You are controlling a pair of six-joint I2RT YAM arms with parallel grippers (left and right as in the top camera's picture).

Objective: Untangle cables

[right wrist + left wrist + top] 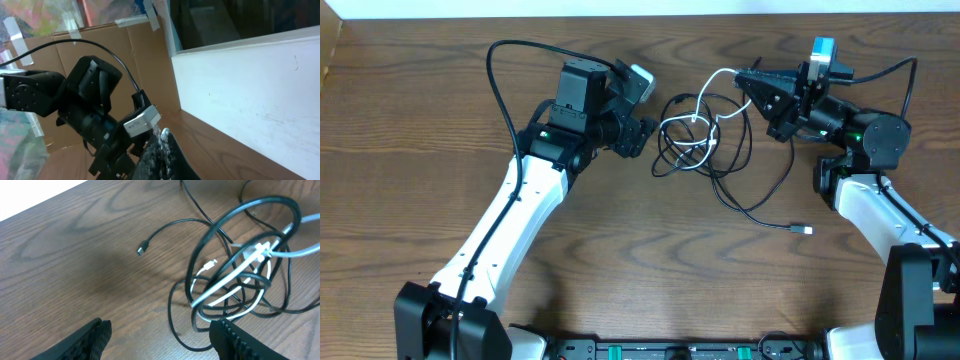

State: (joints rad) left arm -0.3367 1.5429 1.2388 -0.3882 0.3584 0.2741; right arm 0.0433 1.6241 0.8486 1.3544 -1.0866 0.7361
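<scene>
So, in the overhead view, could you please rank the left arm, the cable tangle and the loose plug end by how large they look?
1. Left arm, by far the largest.
2. Cable tangle, a much smaller patch.
3. Loose plug end, tiny.
The gaps are too wide for nearness to the camera to change the order.

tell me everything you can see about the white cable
The white cable is a thin, flexible, plastic-looking cord hanging in several loose loops, partly raised above the wooden table. Its loops thread through the black cables, crossing over and under them. A small white plug end lies inside the tangle. One strand leaves the pile and arcs to the tip of the right gripper, which is holding it. The left gripper does not touch it.
</scene>
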